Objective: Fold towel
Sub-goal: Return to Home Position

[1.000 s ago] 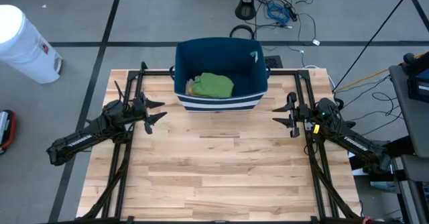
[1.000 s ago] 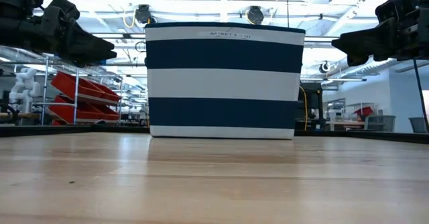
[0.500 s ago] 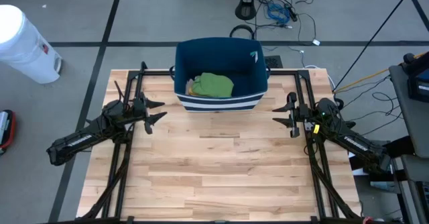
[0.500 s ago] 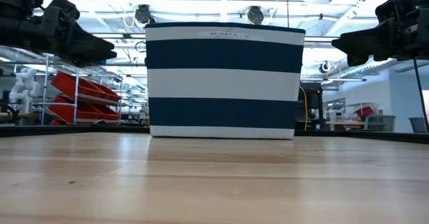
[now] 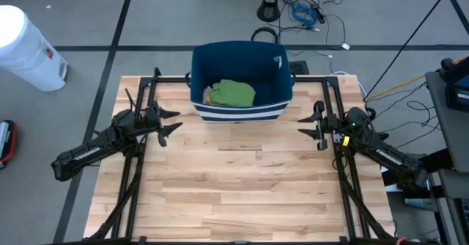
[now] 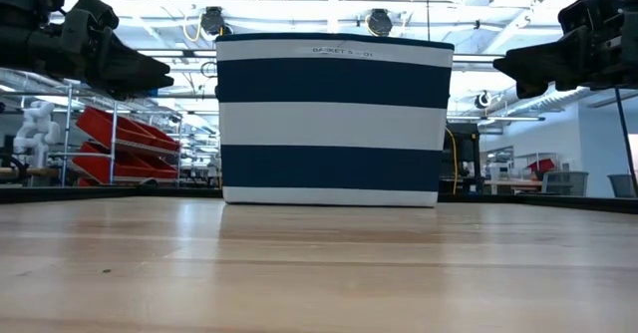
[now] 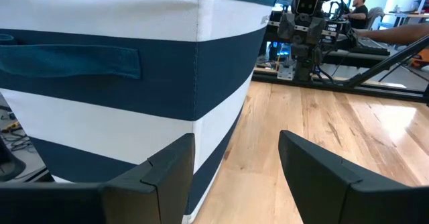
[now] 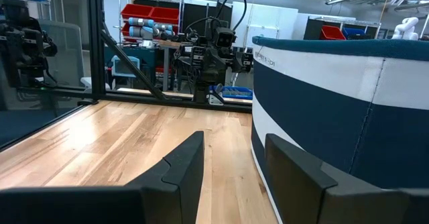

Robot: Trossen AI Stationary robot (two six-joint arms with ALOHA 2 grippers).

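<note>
Nothing moved since earlier frames. Green-topped towels (image 5: pixel 234 92) lie inside bin (image 5: pixel 238 113). Left end effector (image 5: pixel 174 120) hangs left of bin, right end effector (image 5: pixel 302 126) right of it; both spread apart, empty. Best parked slowly, clear of bin.

I note the light plank-wood table (image 5: pixel 234 186); resting directly on it, one navy-and-white striped bin (image 5: pixel 238 114), upright, centred against the far edge, its base flat on the boards.
</note>
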